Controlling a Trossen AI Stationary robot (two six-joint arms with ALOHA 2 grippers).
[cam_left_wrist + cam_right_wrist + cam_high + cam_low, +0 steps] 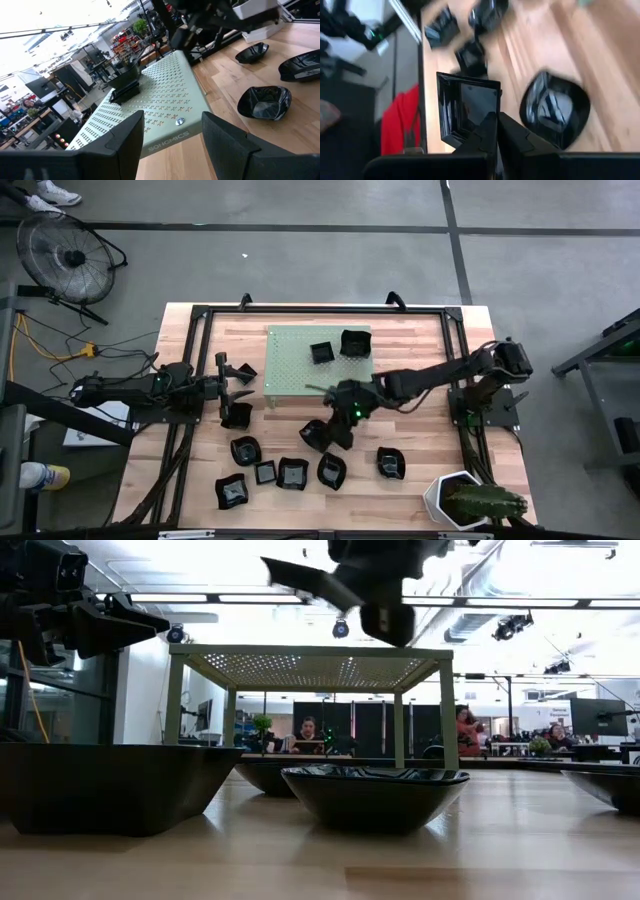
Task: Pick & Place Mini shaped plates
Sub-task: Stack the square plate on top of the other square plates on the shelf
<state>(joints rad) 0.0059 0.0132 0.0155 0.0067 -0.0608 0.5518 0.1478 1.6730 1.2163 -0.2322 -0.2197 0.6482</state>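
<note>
Overhead, right hand (pixel 335 430) gripping plate (pixel 465 112).

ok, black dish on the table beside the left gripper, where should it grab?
The raised rim, from straight above: one finger inside the wall, one outside. The dish sits flat, open side up, so its sides likely offer no pinch. The open left gripper is beside it.

- Square plate (pixel 468 114): lower edge hidden behind the right gripper (pixel 496 131) fingers; surroundings motion-blurred.
- Dishes (pixel 470 20) beyond it: smeared, shapes unreadable.
- Near dish (pixel 110 788), low view: cut off by the frame edge.
- Plant pot (pixel 462 498), high view: just above the frame's bottom, rim partly covered by foliage.
- People (pixel 308 730) behind the counter (pixel 500 840): small, possibly seated.
</note>
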